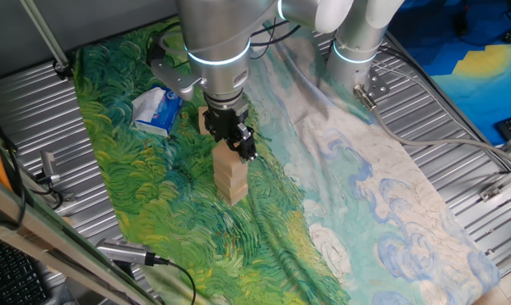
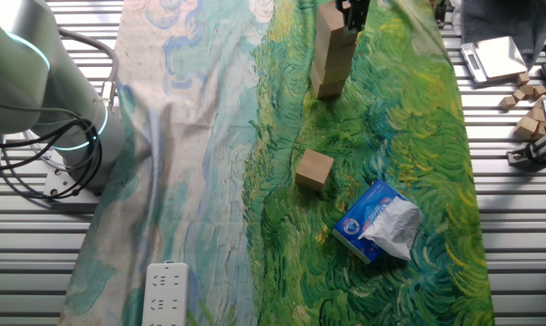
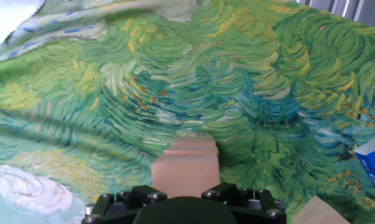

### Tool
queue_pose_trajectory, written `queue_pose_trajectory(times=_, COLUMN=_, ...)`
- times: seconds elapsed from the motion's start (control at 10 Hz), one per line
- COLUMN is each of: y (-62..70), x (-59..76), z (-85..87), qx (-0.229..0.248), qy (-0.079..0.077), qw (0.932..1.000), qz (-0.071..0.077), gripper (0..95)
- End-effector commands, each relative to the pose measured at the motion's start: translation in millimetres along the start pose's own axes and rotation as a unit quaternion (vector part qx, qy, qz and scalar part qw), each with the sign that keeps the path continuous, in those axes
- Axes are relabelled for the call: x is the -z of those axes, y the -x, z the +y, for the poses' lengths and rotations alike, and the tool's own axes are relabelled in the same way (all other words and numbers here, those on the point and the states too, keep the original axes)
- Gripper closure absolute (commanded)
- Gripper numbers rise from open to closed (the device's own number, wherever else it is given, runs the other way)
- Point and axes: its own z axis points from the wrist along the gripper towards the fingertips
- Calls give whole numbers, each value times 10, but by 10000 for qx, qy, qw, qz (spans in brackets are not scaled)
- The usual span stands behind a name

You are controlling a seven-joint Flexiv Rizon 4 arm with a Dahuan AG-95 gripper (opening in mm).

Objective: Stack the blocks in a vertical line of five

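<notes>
Wooden stack [image 1: 230, 176], end effector [image 1: 240, 146] vertical atop

the hand [image 1: 242, 140] sits atop the block stack [image 1: 231, 178] on the painted cloth [image 1: 323, 186].

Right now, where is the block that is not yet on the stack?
In the other fixed view, the loose block lies on the green cloth, between the stack and the packet.

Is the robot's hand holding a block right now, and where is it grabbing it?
The gripper sits at the top block of the stack, but whether it grips it cannot be told.
</notes>
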Motion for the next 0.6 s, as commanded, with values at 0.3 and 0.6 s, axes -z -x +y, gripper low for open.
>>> queue_pose_trajectory(times=0.3, y=30, x=337, z=-87, qx=170, qy=-34, qw=9995, qz=263, gripper=190)
queue_pose_trajectory(times=0.6, y=19, x=459, z=-453, qx=472, qy=-18, qw=9986, qz=253, gripper=190)
